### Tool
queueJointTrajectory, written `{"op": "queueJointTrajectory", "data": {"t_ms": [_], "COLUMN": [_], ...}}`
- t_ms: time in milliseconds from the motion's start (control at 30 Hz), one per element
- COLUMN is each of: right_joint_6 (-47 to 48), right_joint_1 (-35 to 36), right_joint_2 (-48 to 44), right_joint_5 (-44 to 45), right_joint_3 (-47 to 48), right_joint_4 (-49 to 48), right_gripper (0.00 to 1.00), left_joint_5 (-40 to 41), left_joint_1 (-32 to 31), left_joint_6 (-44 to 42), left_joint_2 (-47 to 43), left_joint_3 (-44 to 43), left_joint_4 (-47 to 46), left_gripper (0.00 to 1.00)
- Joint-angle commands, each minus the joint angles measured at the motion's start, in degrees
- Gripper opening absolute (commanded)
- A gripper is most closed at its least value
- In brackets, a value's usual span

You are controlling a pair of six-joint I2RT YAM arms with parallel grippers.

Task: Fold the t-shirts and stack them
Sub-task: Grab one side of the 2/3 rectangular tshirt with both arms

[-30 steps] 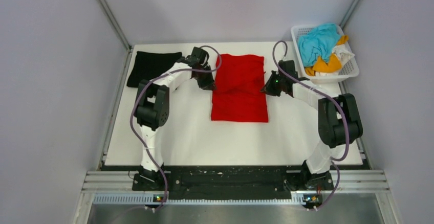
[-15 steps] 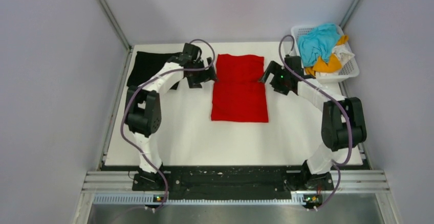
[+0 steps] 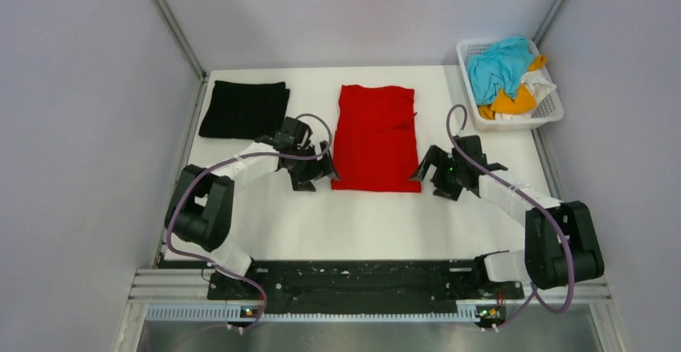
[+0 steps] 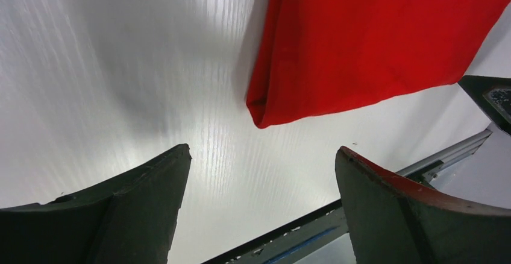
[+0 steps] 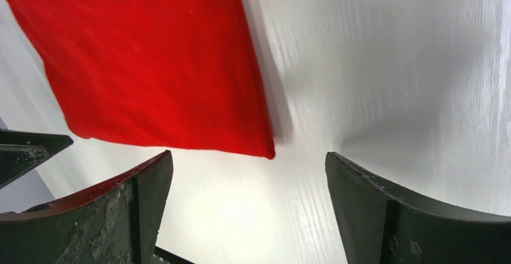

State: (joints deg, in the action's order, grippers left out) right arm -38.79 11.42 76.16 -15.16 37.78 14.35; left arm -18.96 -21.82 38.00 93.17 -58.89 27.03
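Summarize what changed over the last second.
Both arms drew back toward their bases. The left gripper and right gripper moved from beside the red t-shirt's far half to its near corners, open, holding nothing. Red t-shirt, folded black t-shirt and basket stayed put.

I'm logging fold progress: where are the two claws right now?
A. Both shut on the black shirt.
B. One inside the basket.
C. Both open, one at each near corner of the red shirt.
C: the left claw and right claw are open and empty, each with a near corner of the red shirt just ahead of its fingers.
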Motion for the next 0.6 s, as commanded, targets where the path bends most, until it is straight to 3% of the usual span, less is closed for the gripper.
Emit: {"op": "queueJointTrajectory", "data": {"t_ms": [0,333,567], "right_joint_6": [-1.81,-4.03,-4.30], "right_joint_1": [0.89,1.31,1.39], "right_joint_2": [0.21,2.15,5.14], "right_joint_5": [-1.28,-0.64,-0.97], "right_joint_3": [-1.95,-5.17,-5.67], "right_joint_4": [-1.96,-5.65,-8.29], "right_gripper": [0.93,0.72,0.62], "left_joint_5": [-3.63,-2.73,-1.93], "left_joint_1": [-0.42,-2.17,-2.40], "left_joint_6": [3.52,6.25,7.89], "left_joint_2": [0.08,3.38,6.85], "left_joint_3": [2.72,6.84,6.76], "left_joint_4": [-6.54,-10.53,-12.99], "left_gripper": [0.91,0.56,0.44]}}
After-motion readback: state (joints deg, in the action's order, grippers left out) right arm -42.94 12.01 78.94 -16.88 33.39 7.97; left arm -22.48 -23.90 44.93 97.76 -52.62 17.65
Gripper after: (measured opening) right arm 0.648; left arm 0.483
